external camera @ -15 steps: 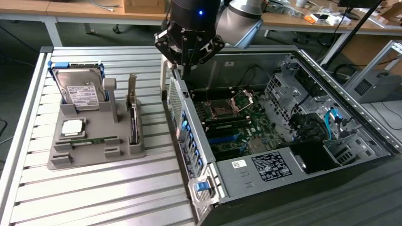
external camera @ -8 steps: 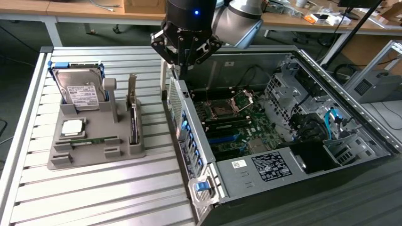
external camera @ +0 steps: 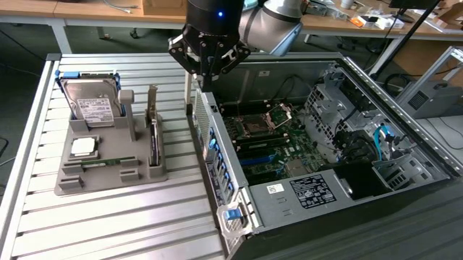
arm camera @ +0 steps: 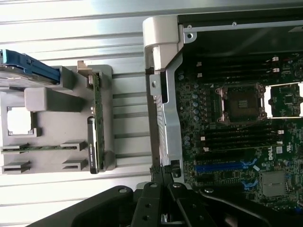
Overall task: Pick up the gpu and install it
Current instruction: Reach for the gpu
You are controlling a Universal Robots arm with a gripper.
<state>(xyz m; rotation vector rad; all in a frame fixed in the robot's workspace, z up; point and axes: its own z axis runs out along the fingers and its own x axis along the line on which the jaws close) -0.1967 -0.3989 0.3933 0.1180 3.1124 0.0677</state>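
End effector (external camera: 205,81) sits at upper centre of the exterior view, fingers pinched together, nothing between them. The tips are right by the top corner of the computer case (external camera: 289,208) wall; whether they touch it cannot be told.

The gpu (external camera: 153,135) is not held. It stands on edge in a slot of the grey holder (external camera: 108,181) on the exterior view's left, silver bracket pointing up, well apart from the end effector. The holder rests on the slatted worktop (external camera: 108,227), just beside the case.

Also in the holder: hard drive (external camera: 92,105) upright at the back, processor chip (external camera: 83,146) lying flat, memory stick (external camera: 107,161) lying in front of it.

The exterior view gives the whole open case, with the motherboard (external camera: 268,146) inside and the arm above it.

The wrist view looks straight down. The closed end effector (arm camera: 161,175) tips meet over the case wall (arm camera: 170,123). The gpu (arm camera: 94,123) is seen edge-on, a thin green strip with the black cooler on one end. The open CPU socket (arm camera: 241,101) and blue slots (arm camera: 220,166) are clearer here than from outside.
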